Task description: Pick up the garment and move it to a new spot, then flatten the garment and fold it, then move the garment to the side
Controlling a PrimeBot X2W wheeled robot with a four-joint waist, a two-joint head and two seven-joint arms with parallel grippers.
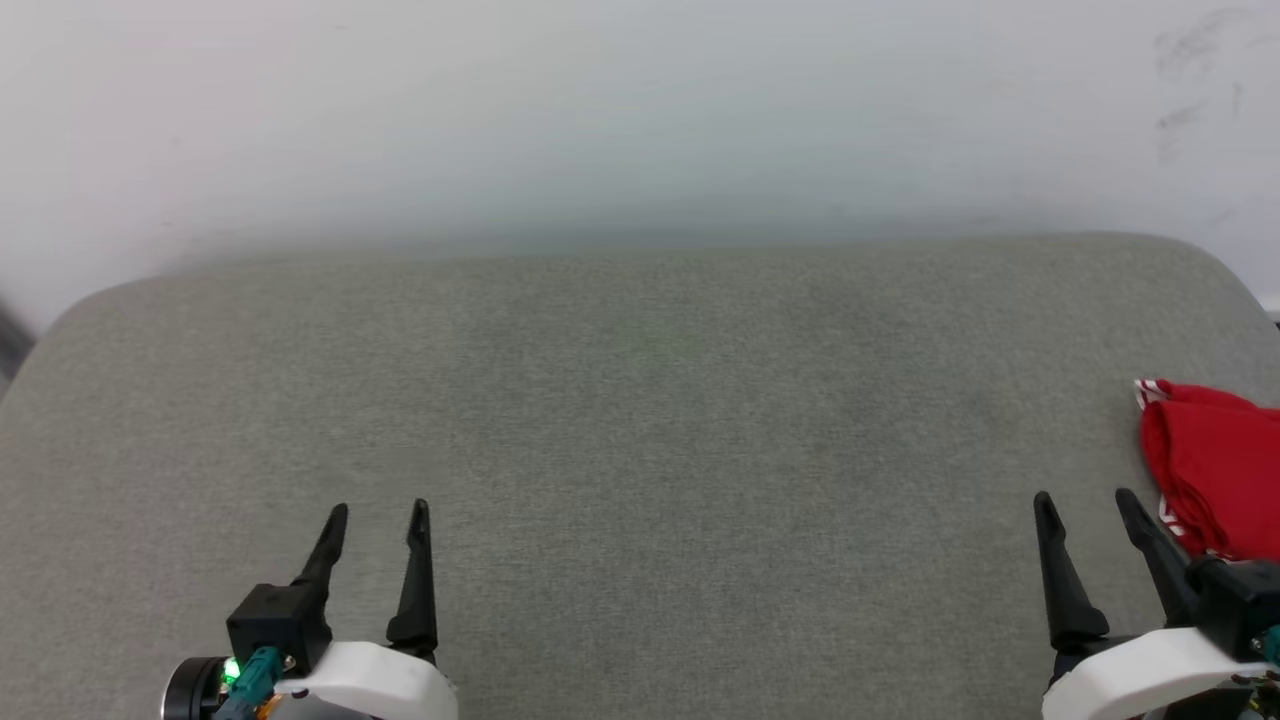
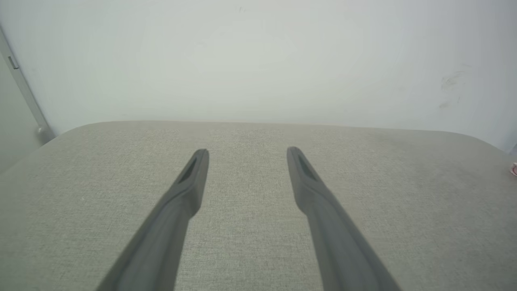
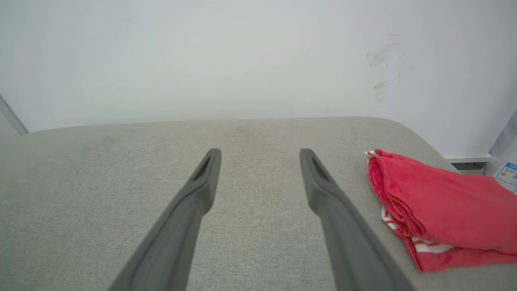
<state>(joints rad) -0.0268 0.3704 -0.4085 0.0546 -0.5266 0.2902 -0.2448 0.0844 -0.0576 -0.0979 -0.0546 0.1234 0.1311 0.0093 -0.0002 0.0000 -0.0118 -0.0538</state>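
head view | garment (image 1: 1215,465) folded, cut off at right edge

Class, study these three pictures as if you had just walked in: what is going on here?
Nothing is being handled right now. The red garment lies folded in a bundle at the right edge of the grey padded surface. The left gripper and right gripper both stand open and empty over the surface, the right one beside the garment, not touching it.
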